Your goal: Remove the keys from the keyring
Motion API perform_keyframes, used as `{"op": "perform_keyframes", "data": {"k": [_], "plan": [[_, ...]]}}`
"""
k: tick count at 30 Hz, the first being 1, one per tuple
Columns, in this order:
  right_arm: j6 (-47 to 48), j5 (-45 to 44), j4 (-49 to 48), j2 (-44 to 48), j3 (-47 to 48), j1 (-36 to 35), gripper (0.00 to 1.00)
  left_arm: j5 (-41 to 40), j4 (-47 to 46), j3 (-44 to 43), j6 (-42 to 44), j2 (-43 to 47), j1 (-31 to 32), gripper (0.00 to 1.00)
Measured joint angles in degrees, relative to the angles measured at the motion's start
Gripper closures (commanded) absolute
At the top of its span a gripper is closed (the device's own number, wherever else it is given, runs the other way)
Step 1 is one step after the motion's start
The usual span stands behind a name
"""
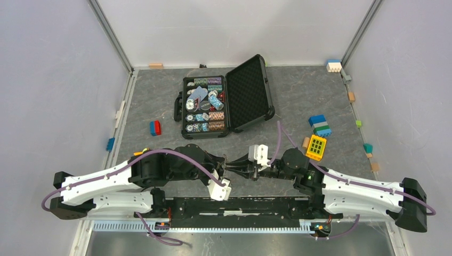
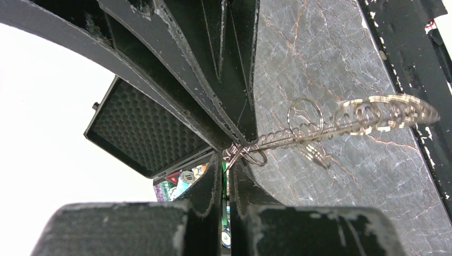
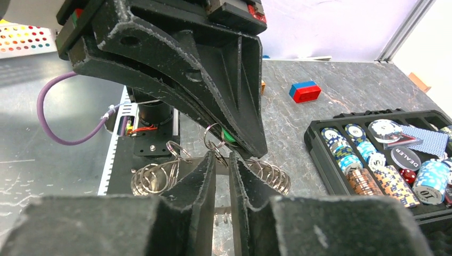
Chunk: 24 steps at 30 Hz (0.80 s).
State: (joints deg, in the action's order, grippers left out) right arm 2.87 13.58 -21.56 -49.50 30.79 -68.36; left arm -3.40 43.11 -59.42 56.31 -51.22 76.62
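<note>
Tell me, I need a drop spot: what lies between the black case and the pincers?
In the top view, only bare grey mat separates the black case from the left pincer and right pincer.

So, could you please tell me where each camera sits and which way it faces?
Top external: above and behind, looking down at the table; both arms show.
Left wrist: looks along the left end effector at the keyring.
Right wrist: looks along the right end effector toward the left end effector.
Shared: both wrist views show the keyring and black case.

Robotics lab cell: white enclosure walls (image 1: 48, 80), alu framing (image 1: 110, 34), table-mounted arms (image 1: 106, 181).
</note>
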Motion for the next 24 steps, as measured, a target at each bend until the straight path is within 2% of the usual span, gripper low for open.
{"op": "perform_keyframes", "data": {"k": [4,14,24], "plan": [[0.0,0.9,0.0,-0.4,0.0,0.0,1.0,-0.2,0.0,0.0,0.0,0.0,0.0,0.98],[-0.7,0.1,-1.0,0.5,-0.7,0.0,1.0,-0.9,-0.7,0.3,0.0,0.5,0.0,0.98],[-5.4,-3.6,-8.3,3.8,-5.8,-0.2,1.0,-1.0,-4.2,1.3,0.0,1.2,0.0,0.98]]}}
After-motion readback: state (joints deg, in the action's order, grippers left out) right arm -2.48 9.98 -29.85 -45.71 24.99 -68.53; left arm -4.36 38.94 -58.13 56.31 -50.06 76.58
